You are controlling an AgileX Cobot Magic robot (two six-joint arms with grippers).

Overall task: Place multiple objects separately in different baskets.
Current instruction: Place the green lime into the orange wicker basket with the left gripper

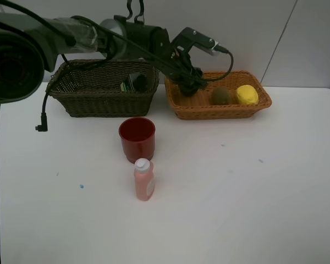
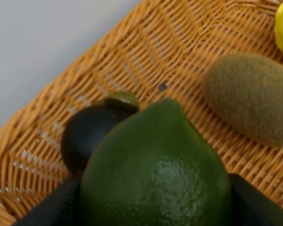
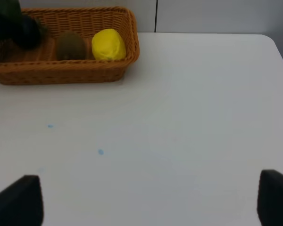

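Observation:
My left gripper [image 1: 190, 85] reaches into the left end of the light orange-tan basket [image 1: 225, 113] and is shut on a green lime [image 2: 155, 174], its dark fingers [image 2: 52, 207] pressing both sides. Just under the lime, a dark round fruit [image 2: 87, 134] lies on the basket floor. A brown kiwi [image 1: 220, 95] and a yellow lemon [image 1: 247, 94] rest at the basket's right end. The dark olive-brown basket [image 1: 82, 102] holds a dark bottle-like item [image 1: 135, 82]. On the table stand a red cup [image 1: 137, 138] and a pink white-capped bottle [image 1: 143, 180]. My right gripper [image 3: 146, 200] is open over bare table.
The left arm stretches from the upper left across the dark basket, trailing a black cable [image 1: 42, 118]. The white table [image 1: 253, 192] runs to its right edge near the orange basket. Small blue specks [image 3: 100, 151] mark the surface.

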